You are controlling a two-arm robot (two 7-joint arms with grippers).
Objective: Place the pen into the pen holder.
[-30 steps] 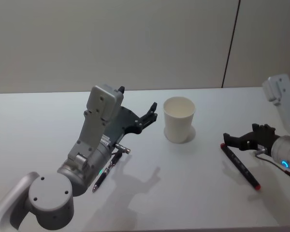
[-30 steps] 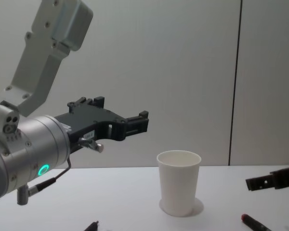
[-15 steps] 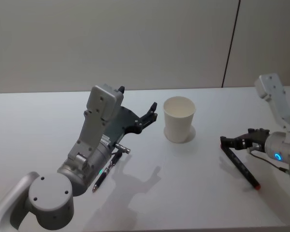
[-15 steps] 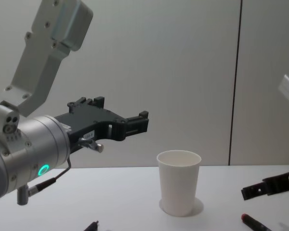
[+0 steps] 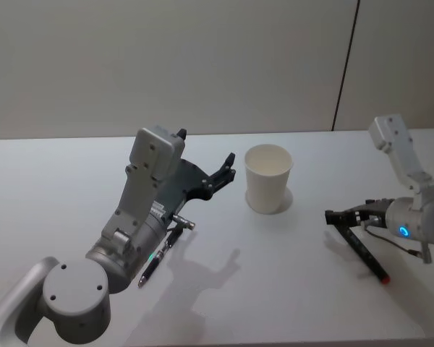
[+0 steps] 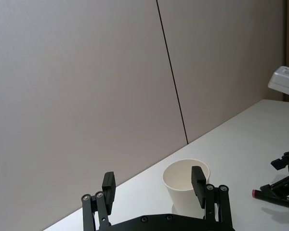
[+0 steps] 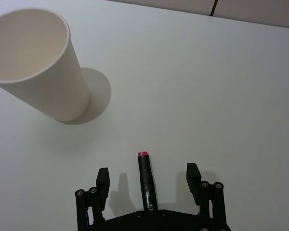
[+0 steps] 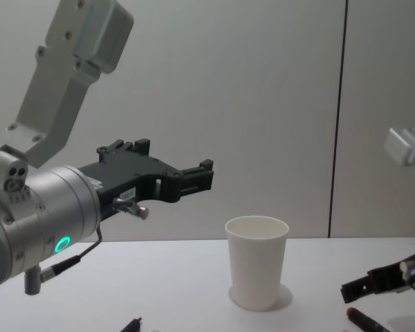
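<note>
Pen beneath low, splayed right gripper

The head view looks forward and down from high above the bench, reaching its far edge and the wall. The chest view sits low, nearly level with the bench top, facing that wall. The left wrist view looks past the left claw toward the far edge. The right wrist view, behind the right claw, peers steeply down from close by. All four share the pen holder.
</note>
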